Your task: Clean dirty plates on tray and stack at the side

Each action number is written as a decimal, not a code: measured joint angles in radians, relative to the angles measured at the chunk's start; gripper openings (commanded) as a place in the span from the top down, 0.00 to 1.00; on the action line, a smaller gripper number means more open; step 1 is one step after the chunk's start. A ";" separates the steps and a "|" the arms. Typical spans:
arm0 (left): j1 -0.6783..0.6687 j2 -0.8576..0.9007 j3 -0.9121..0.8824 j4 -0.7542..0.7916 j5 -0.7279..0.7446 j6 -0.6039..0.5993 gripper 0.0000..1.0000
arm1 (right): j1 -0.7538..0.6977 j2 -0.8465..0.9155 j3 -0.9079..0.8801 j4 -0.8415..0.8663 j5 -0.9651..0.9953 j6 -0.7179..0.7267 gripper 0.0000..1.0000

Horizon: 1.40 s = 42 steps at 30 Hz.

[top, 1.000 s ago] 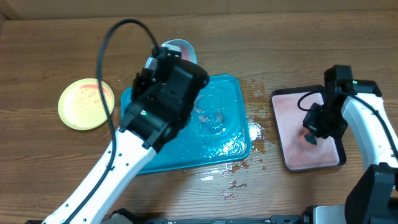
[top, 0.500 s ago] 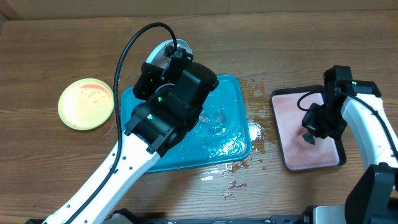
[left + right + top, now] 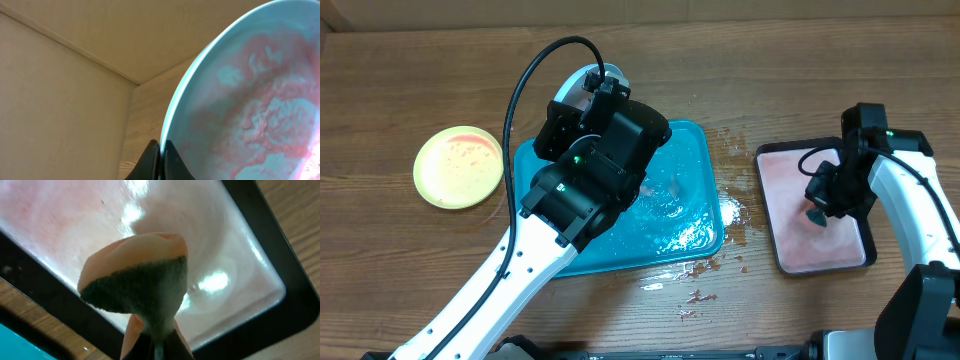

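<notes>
1. While the left gripper (image 3: 161, 150) pinches the light blue plate (image 3: 250, 100), its 2 fingers are pressed tight together, with only the plate's thin rim between them.
2. The plate's face carries broad red-orange smears, and the plate stands tilted on edge, not flat.
3. From overhead, the light blue plate (image 3: 610, 72) shows at the far edge of the teal tray (image 3: 685, 200), near its far left corner. The left arm hides most of it, and whether it touches the tray cannot be told.
4. 1 yellow-green plate (image 3: 459, 166) lies flat on the table (image 3: 400, 80), to the left of the tray and apart from it, with faint reddish marks inside.
5. The teal tray's inside is wet and glossy, and splashes (image 3: 730, 212) with reddish flecks lie on the wood just beside its right and near rims.
6. The right gripper (image 3: 156, 347) is closed on a sponge (image 3: 135, 280), orange with a dark green scouring face, folded and squeezed between the fingers.
7. The sponge hangs over the black-rimmed tray (image 3: 270, 230), whose pinkish inside is wet. Whether the sponge touches that surface cannot be told.
</notes>
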 measured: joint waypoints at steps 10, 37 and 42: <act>0.000 0.000 0.000 -0.006 -0.003 0.000 0.96 | 0.000 0.000 0.000 0.030 0.000 0.000 0.96; 0.000 0.000 0.000 -0.007 -0.003 0.000 0.96 | 0.000 0.000 -0.057 0.184 0.016 0.000 0.96; 0.000 0.000 0.000 -0.007 -0.003 0.001 0.96 | 0.000 0.000 -0.094 0.238 0.016 0.007 0.96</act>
